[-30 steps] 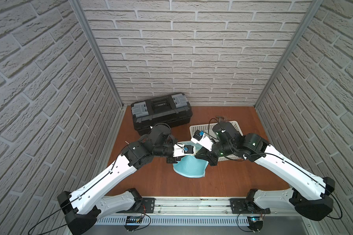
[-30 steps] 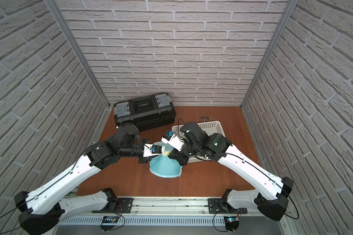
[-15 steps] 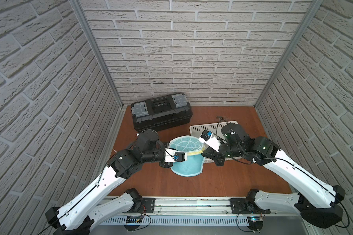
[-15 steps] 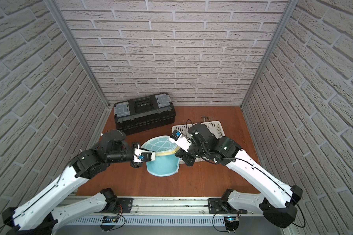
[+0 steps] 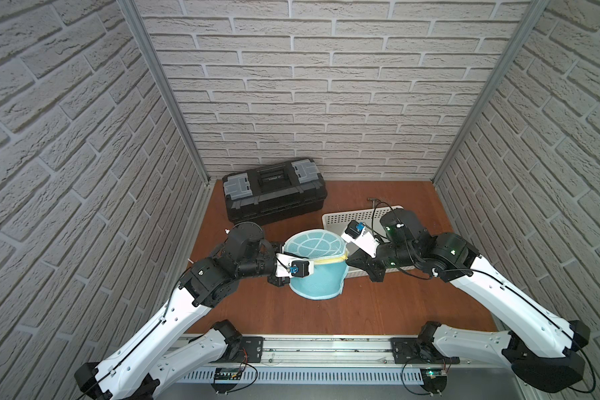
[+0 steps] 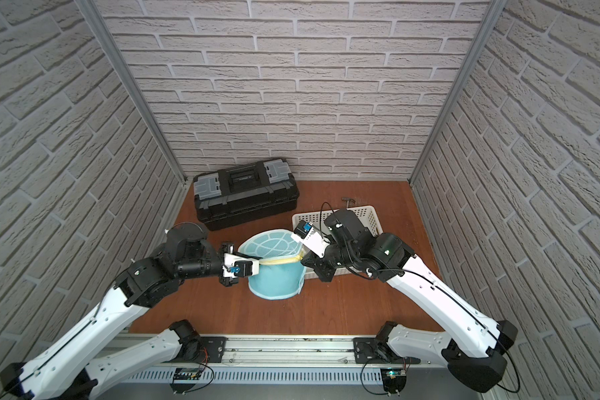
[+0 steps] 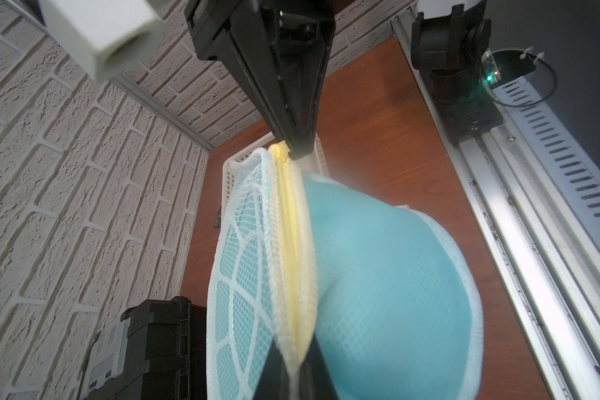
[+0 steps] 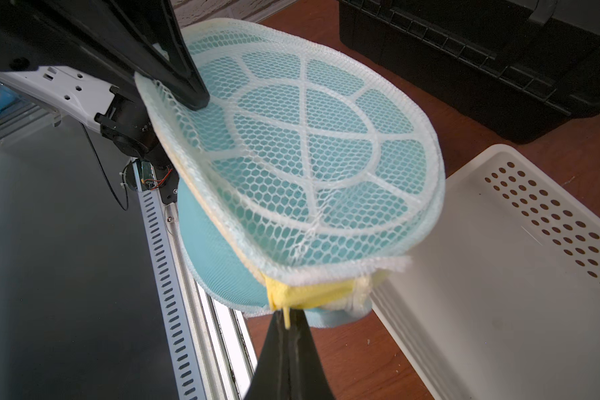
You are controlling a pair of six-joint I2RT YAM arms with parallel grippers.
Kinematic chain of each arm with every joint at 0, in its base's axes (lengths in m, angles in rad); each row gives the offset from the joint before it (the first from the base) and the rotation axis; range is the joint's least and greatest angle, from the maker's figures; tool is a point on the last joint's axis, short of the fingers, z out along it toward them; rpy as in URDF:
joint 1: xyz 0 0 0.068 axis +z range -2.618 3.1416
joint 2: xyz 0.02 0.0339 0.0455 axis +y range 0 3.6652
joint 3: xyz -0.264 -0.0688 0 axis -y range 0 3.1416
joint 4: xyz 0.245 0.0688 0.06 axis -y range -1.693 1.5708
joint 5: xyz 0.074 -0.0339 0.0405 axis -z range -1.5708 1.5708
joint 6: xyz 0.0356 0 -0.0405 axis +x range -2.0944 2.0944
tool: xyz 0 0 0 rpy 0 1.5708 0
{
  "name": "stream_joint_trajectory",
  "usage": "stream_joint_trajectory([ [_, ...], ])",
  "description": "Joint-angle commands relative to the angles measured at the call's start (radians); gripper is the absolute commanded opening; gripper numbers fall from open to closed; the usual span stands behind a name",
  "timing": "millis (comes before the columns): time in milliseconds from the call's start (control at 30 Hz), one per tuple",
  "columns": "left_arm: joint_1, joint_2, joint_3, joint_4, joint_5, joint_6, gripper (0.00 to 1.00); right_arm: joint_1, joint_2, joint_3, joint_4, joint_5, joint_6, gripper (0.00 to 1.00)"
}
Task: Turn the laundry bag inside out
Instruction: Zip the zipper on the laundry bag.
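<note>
1. Laundry bag point(image 5: 317, 277): stretched between both arms over the bench point(image 5: 378, 304), with its spoked round end point(image 8: 309, 138) facing up. It is near the toolbox point(image 5: 274, 194) and just beside the white basket point(image 8: 499, 277).
2. Left jaws: pressed together, pinching the yellow trim point(image 7: 288, 221) on one side.
3. Right jaws: pressed together, pinching the same trim on the opposite side.

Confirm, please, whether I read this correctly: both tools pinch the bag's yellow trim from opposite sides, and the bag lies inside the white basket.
Not quite: the bag is not inside the basket; it hangs beside it, over the table, as both top views show. The left tool and right tool do pinch its yellow trim from opposite sides.
</note>
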Motion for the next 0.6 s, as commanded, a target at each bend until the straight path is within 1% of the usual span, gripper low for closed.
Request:
stream_joint_trajectory([
  [0,0.027,-0.038,-0.013,0.008,-0.017,0.012,0.0,-0.028,-0.01,-0.027,-0.073,0.143,-0.021,0.03],
  [67,0.027,-0.04,-0.012,0.007,-0.014,0.011,0.0,-0.032,-0.001,-0.033,-0.079,0.172,-0.029,0.03],
  [167,0.027,-0.037,-0.009,0.007,-0.012,0.012,0.0,-0.035,0.01,-0.029,-0.077,0.173,-0.03,0.03],
  [333,0.026,-0.032,-0.012,0.011,-0.005,0.009,0.0,-0.035,0.005,-0.009,-0.047,0.137,-0.014,0.03],
  [400,0.027,-0.032,-0.013,0.012,-0.003,0.008,0.0,-0.035,-0.011,-0.015,-0.014,0.115,-0.009,0.04],
  [467,0.027,-0.032,-0.013,0.012,-0.003,0.011,0.0,-0.035,-0.021,-0.021,0.013,0.103,-0.004,0.04],
  [567,0.027,-0.037,-0.009,0.013,-0.004,0.016,0.0,-0.042,-0.005,-0.012,0.004,0.146,-0.003,0.02],
])
